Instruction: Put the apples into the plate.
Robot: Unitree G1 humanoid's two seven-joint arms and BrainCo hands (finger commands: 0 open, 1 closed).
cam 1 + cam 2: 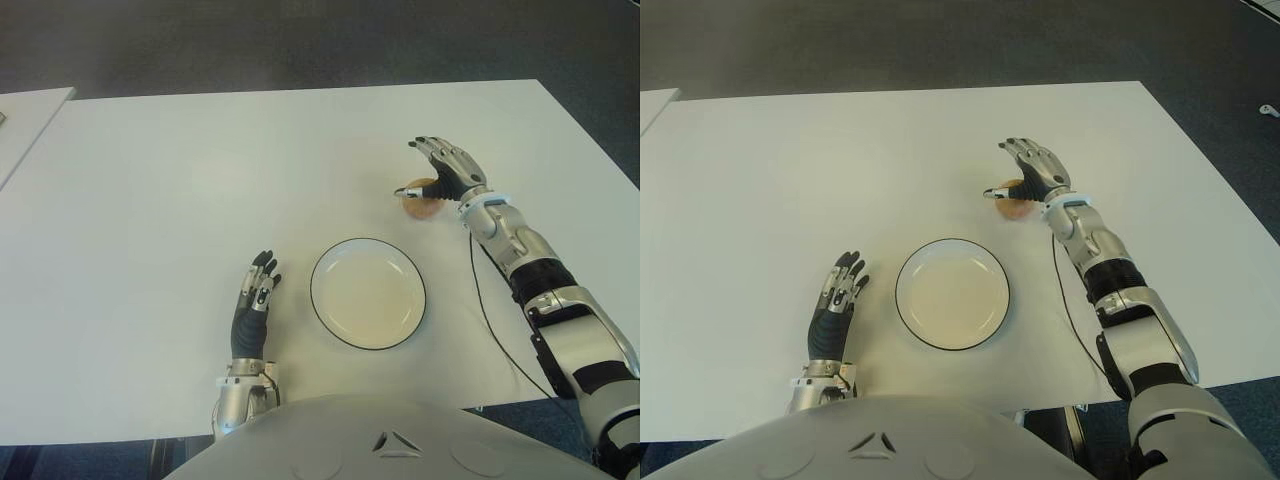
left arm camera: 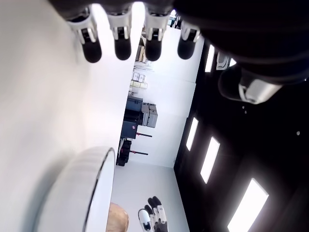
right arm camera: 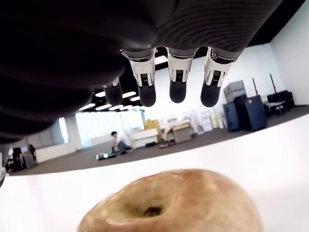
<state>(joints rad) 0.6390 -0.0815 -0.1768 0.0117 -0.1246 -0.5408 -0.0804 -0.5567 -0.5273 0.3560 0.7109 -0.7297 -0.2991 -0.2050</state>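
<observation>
A single yellow-red apple (image 1: 420,201) sits on the white table (image 1: 200,170), beyond and to the right of the plate (image 1: 368,293). The plate is white with a dark rim and holds nothing. My right hand (image 1: 436,168) hovers over the apple with its fingers spread; the right wrist view shows the fingertips (image 3: 176,89) above the apple (image 3: 174,203), not touching it. My left hand (image 1: 257,291) shows left of the plate, fingers stretched out flat and holding nothing; its fingertips (image 2: 122,46) appear straight in the left wrist view.
A second pale table (image 1: 25,115) shows at the far left edge. Dark carpet (image 1: 300,40) lies beyond the table's far edge. A black cable (image 1: 488,310) runs along my right forearm near the table's front right.
</observation>
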